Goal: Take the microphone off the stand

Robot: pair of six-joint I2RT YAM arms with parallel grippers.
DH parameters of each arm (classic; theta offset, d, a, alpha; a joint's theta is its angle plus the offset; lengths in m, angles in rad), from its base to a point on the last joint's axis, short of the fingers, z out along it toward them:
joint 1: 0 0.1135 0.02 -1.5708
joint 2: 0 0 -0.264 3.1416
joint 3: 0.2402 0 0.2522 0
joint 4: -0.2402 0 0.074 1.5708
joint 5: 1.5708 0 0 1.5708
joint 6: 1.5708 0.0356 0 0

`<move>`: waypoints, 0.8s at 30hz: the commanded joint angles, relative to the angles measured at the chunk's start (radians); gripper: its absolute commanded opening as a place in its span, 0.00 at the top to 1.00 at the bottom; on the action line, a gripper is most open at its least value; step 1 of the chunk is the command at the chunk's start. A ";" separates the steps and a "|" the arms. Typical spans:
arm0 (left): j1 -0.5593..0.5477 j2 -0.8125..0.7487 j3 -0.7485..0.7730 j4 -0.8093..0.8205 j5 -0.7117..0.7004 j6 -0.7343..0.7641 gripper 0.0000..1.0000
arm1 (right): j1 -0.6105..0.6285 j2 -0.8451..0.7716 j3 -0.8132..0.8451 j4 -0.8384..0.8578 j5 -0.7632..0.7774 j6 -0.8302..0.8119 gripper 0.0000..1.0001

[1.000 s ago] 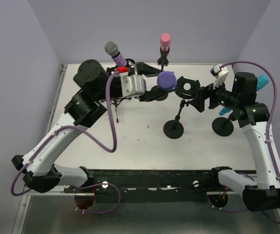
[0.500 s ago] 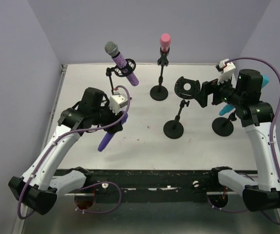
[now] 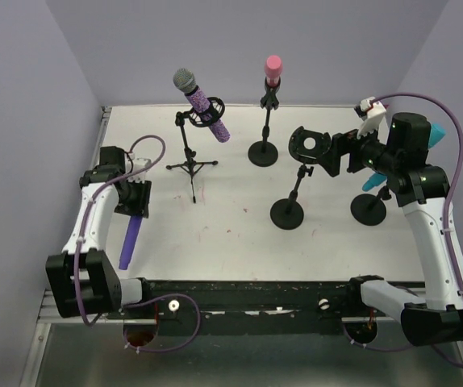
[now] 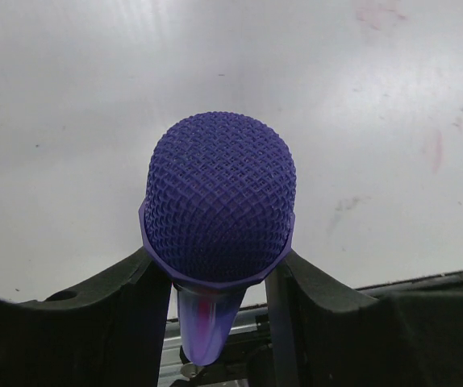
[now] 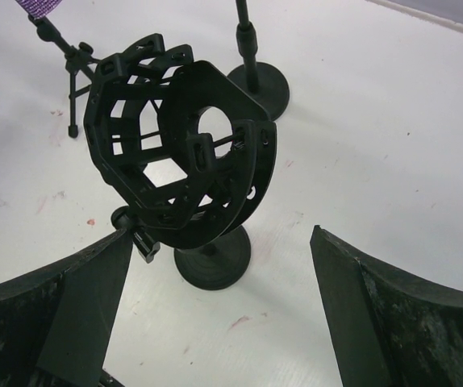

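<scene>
Now the purple mic [image 3: 128,240] is out of its mount [image 3: 308,145], and that is the big change. A second ago its head sat right at that ring, with the left gripper [image 3: 135,197] reaching across the middle of the table. The left arm has since swung back, and it holds the mic near the table's left edge, the handle pointing toward the near edge. In the left wrist view the fingers are clamped on the mic just under its mesh head. Whether the handle touches the table yet, I cannot tell.

The mount is empty on its stand [image 3: 286,214] in the middle of the table. The right gripper [image 3: 336,153] sits just beside the mount with its jaws spread fully apart, a little wider than a second ago, gripping nothing.

For the task, the removal itself looks done. What probably remains is to lay the mic down by the left edge and let go.

The glitter mic [image 3: 203,101], the pink mic [image 3: 273,68] and the teal mic [image 3: 433,137] stay on their own stands.
</scene>
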 commanded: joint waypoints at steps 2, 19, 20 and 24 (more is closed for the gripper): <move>0.160 0.192 0.049 0.063 -0.083 -0.014 1.00 | 0.000 -0.014 -0.011 0.019 -0.042 0.016 0.00; 0.190 0.442 0.065 0.171 -0.161 -0.005 0.42 | 0.000 -0.040 0.008 -0.016 -0.028 0.004 0.00; 0.192 0.447 0.059 0.172 -0.159 -0.006 0.39 | 0.000 -0.037 0.015 -0.018 -0.027 0.002 0.00; 0.195 0.441 0.023 0.203 -0.191 -0.008 0.26 | 0.000 -0.033 0.024 -0.021 -0.024 -0.004 0.00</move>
